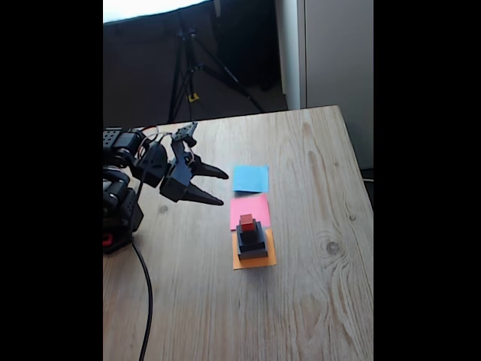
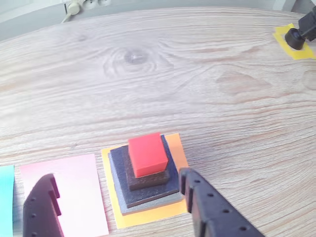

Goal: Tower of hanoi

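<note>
From my station, the fixed view is showing the arm (image 1: 124, 188) sitting at the left edge of the wooden table (image 1: 301, 301), folded low over its base, with a black cable (image 1: 146, 301) trailing from it toward the near edge. The wrist is reaching out to the right, roughly level with the tabletop, and the gripper (image 1: 222, 186) is pointing toward the paper squares with its two dark fingers spread apart and nothing between them. It is hanging clear of the stack, off to the left of it.

Moving right in that view, I am seeing three paper squares lying in a line: a blue square (image 1: 250, 178) farthest back, a pink square (image 1: 249, 210) in the middle, an orange square (image 1: 254, 256) nearest. The tower (image 1: 252, 239) is standing on the orange one, dark blocks stepping down in size and the red cube (image 1: 246, 222) on top.

In the wrist view, one finger (image 2: 42, 210) is showing at the lower left over the pink square (image 2: 74, 192), the tower (image 2: 145, 177) is sitting between the fingers and beyond their tips, and the other finger (image 2: 212, 207) is showing at the lower right, just beside the stack's corner. I cannot tell whether it is touching. The red cube (image 2: 147, 154) is resting squarely on the smallest dark block. At the far upper right, a black part (image 2: 301, 32) is resting on a yellow patch (image 2: 291, 47).
</note>
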`<state>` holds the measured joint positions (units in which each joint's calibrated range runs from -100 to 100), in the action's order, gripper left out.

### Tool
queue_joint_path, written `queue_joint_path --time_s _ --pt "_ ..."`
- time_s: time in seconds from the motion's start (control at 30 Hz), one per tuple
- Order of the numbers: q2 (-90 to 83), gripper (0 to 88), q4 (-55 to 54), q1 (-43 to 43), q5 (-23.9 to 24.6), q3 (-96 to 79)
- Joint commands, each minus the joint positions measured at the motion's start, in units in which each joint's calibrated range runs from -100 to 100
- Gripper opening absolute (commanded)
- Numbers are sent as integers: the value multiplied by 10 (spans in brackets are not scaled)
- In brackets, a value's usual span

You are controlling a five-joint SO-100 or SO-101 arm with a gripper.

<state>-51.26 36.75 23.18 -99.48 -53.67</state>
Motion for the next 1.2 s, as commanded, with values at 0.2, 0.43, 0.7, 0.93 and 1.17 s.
queue_joint_path --time_s 0.2,0.43,0.7,0.93,1.17 --pt "31 296 -162 32 -5 -56" --pt "80 304 -289 38 -5 -134" --pt "124 305 -387 32 -5 -171" --pt "181 302 -480 29 -5 -183" --pt "215 297 -565 19 -5 -218"
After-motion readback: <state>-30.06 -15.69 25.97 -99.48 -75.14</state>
